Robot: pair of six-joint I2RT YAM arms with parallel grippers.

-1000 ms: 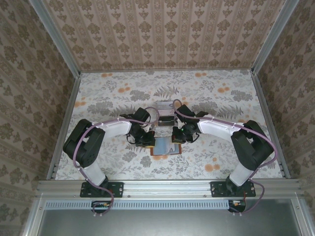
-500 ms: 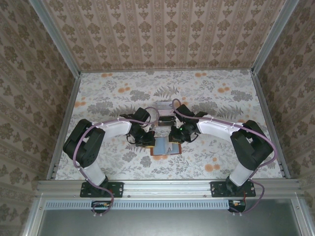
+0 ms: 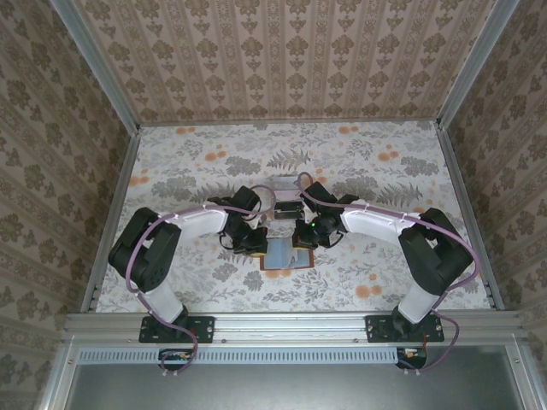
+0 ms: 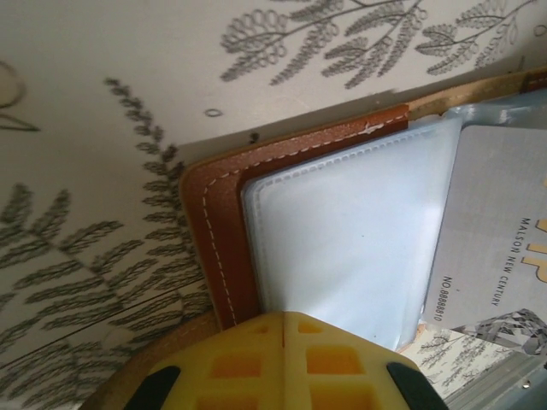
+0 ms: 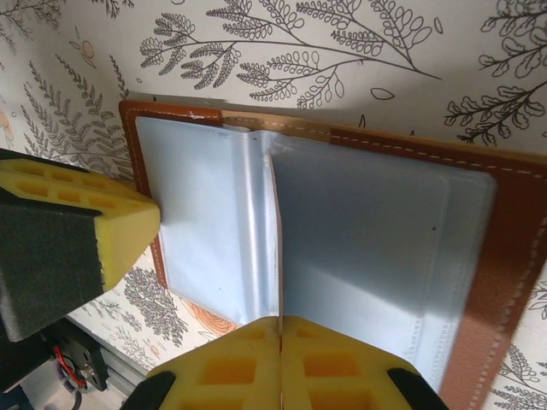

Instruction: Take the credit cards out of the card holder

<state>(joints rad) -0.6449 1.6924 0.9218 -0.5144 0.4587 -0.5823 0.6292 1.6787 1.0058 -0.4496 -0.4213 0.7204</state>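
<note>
The card holder (image 3: 286,254) lies open on the floral table between both arms, its brown stitched border (image 4: 220,224) framing grey-blue plastic sleeves (image 5: 376,231). One grey credit card (image 4: 500,231) with printed lettering stands upright at the holder's middle in the left wrist view. My left gripper (image 4: 285,318) is shut, its tips resting on the holder's edge; its yellow fingers (image 5: 120,224) press the left border in the right wrist view. My right gripper (image 5: 280,323) is shut on a thin sleeve leaf standing edge-on along the holder's middle fold. The grey card is inside that leaf.
A small clear plastic box (image 3: 288,190) stands just behind the card holder, close to both wrists. Patterned walls enclose the table on three sides, with a metal rail (image 3: 291,323) along the near edge. Open tablecloth lies to the left and right.
The right gripper has edged slightly left over the card holder's middle. The left arm has stayed where it was.
</note>
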